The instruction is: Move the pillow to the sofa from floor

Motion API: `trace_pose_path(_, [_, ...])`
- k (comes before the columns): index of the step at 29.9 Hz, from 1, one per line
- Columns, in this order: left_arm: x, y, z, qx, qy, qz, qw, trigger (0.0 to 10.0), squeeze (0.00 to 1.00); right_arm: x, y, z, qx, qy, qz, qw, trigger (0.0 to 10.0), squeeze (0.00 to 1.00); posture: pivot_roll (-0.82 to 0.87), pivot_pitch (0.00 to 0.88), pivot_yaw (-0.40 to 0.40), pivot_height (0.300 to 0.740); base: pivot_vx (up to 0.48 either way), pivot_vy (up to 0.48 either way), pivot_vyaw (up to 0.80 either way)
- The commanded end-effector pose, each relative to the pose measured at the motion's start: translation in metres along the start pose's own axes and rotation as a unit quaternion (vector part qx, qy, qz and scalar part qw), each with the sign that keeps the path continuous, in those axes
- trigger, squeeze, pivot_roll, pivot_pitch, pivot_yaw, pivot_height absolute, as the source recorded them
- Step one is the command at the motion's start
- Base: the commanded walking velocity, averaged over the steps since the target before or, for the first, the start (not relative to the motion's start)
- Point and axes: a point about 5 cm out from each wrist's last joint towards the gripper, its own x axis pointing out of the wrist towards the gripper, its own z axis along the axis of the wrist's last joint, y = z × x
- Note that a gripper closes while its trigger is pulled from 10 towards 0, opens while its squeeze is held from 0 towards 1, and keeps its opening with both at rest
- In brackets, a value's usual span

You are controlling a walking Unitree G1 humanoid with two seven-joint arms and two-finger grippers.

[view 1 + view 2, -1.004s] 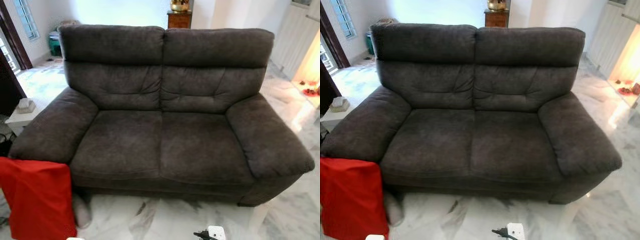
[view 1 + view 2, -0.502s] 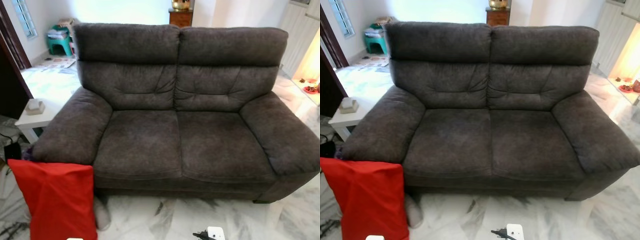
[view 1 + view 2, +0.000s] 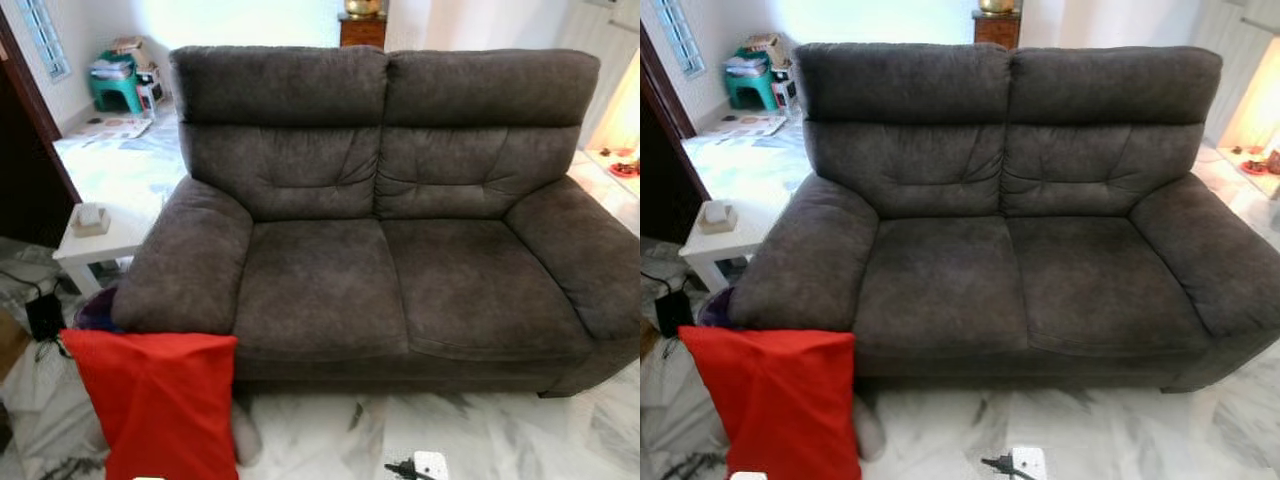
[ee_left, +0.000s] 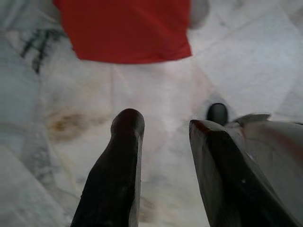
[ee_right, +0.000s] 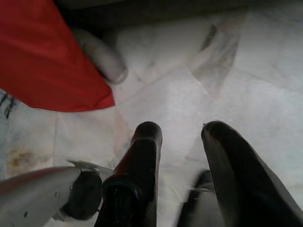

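Approaching step: red pillow point(image 3: 160, 405) stands on the marble floor point(image 3: 330, 440) leaning against the grey sofa point(image 3: 390, 210) left armrest, both jaws open and empty above floor; next, reach down and grasp it.

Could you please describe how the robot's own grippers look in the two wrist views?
The left gripper has two long black fingers with rounded, glossy tips; one shows a faint reddish reflection. The right gripper has the same two thick black fingers. Beside each sits a silver-grey body part with a round black piece. No cables or markings can be made out.
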Motion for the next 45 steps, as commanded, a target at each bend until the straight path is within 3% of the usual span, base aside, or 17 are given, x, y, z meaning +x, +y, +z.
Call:
trace_pose_path(1, [0.0005,-0.0048,-0.0007,-0.004,0.003,-0.004,1.0,10.0,0.0,-0.0026,-0.0083,-0.0054,0.006,0.006,-0.012,1.0,10.0,0.0,0.01,0.0,0.039,0.74,0.0,0.458,0.0])
trace_pose_path(21, [0.0007,-0.0057,0.0003,-0.01,0.001,-0.005,1.0,10.0,0.0,-0.0025,-0.0083,-0.0036,0.015,-0.001,-0.01,1.0,10.0,0.0,0.01,0.0,0.039,0.74,0.0,0.454,0.0])
trace_pose_path(45, [0.0005,-0.0053,0.0005,-0.014,-0.003,-0.008,1.0,10.0,0.0,-0.0024,-0.0079,-0.0043,0.017,0.0,-0.014,1.0,10.0,0.0,0.01,0.0,0.045,0.74,0.0,0.0,0.0])
